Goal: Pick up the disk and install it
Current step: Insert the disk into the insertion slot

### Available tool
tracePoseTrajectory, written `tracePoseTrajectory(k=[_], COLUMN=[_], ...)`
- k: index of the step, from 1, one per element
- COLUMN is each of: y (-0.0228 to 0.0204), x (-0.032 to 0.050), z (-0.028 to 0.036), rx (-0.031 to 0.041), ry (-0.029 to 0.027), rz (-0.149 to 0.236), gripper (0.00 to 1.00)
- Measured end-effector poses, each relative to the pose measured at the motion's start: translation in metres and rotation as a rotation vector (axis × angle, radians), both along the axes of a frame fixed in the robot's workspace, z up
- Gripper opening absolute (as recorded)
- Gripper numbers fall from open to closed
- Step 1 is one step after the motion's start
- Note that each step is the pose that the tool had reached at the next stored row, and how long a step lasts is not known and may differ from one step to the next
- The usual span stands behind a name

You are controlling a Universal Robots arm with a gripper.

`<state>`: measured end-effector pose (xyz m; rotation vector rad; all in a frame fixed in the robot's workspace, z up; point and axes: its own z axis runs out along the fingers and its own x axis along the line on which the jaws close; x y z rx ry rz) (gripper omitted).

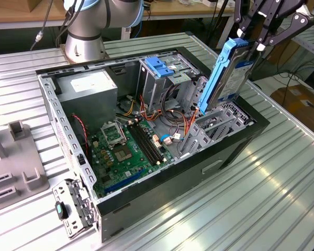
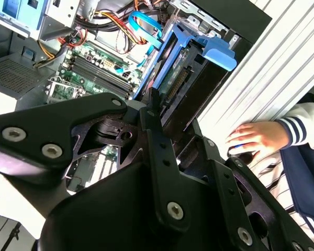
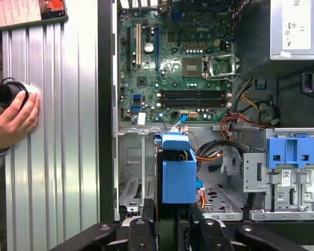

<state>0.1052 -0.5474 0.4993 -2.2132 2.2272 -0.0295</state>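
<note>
My gripper (image 1: 247,45) is shut on the upper end of the disk (image 1: 227,73), a black-silver drive in a blue plastic carrier frame. The disk hangs nearly upright, slightly tilted. Its lower end is just over the grey empty drive bay (image 1: 220,123) at the exterior view's right end of the open computer case (image 1: 240,144). In the second wrist view the disk (image 2: 191,78) extends down from the gripper (image 2: 172,123) toward the case. In the first wrist view the carrier's blue end (image 3: 178,175) sits above the bay, with the gripper (image 3: 170,222) at the picture's edge.
Inside the case lie a green motherboard (image 1: 125,149), a grey power-supply box (image 1: 89,86), a metal drive cage with a light-blue bracket (image 1: 162,65), and loose cables (image 1: 170,138). A person's hand (image 2: 254,138) rests on the ribbed table beside the case. The arm's base (image 1: 86,36) stands behind.
</note>
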Motion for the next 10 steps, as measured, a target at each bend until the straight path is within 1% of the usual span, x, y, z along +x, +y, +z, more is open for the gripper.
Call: tracePoseTrajectory(k=[5,10], y=[-0.0006,-0.0025], x=[0.0000,0.0005], z=[-0.0010,-0.0015], rx=[-0.0001,0.0000], ry=[0.0000,0.0000], rz=[0.000,0.000], gripper=[0.35,0.35])
